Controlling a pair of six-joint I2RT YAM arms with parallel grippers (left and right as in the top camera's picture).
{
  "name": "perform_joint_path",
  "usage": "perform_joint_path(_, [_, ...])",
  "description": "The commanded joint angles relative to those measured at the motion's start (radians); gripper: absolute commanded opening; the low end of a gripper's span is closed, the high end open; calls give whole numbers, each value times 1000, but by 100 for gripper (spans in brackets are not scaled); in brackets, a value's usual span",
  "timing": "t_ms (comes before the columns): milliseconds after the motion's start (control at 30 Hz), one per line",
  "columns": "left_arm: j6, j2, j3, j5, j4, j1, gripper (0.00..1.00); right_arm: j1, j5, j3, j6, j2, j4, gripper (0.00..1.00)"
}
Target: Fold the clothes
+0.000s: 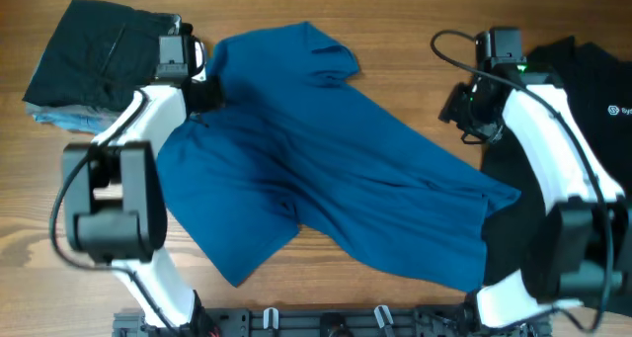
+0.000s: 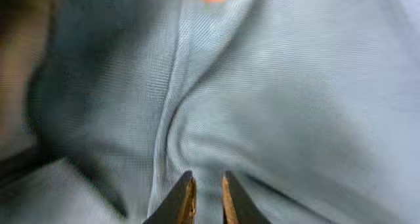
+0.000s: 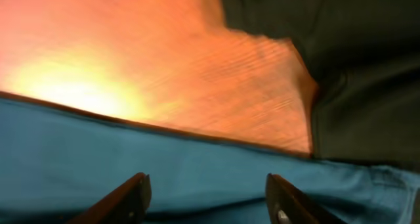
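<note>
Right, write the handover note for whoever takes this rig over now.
Left gripper: nearly shut, empty, just above the blue polo shirt near its upper left edge.
Right gripper: open, empty, over the shirt's right edge.
Shirt lies spread and rumpled on the table, unfolded.
Done: dark folded pile at top left of the overhead view.
Left: fold the polo, then the black garment under the right arm.

black garment [image 1: 583, 80] cut off at right edge — logo [image 1: 619, 110] unreadable, blue shirt [image 2: 295, 106] blurred close-up
</note>
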Motion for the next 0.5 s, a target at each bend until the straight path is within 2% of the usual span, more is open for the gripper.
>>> perform_joint_path(0, [-8, -145, 0, 119, -31, 0, 18, -16, -195, 7, -181, 91, -6, 37])
perform_joint_path(67, [-8, -167, 0, 181, -43, -11, 20, -4, -240, 6, -200, 159, -17, 17])
perform_joint_path(133, [-7, -167, 0, 184, -48, -27, 22, 6, -260, 6, -200, 209, -18, 4])
perform_joint_path(300, [99, -167, 0, 183, -85, -111, 32, 51, -314, 6, -206, 352, 35, 4])
perform_joint_path(400, [105, -167, 0, 133, -108, -158, 34, 50, -272, 6, -68, 385, 181, 4])
perform_joint_path(467, [104, -163, 0, 131, -109, -185, 37, 44, -176, 7, 97, 387, 407, 4])
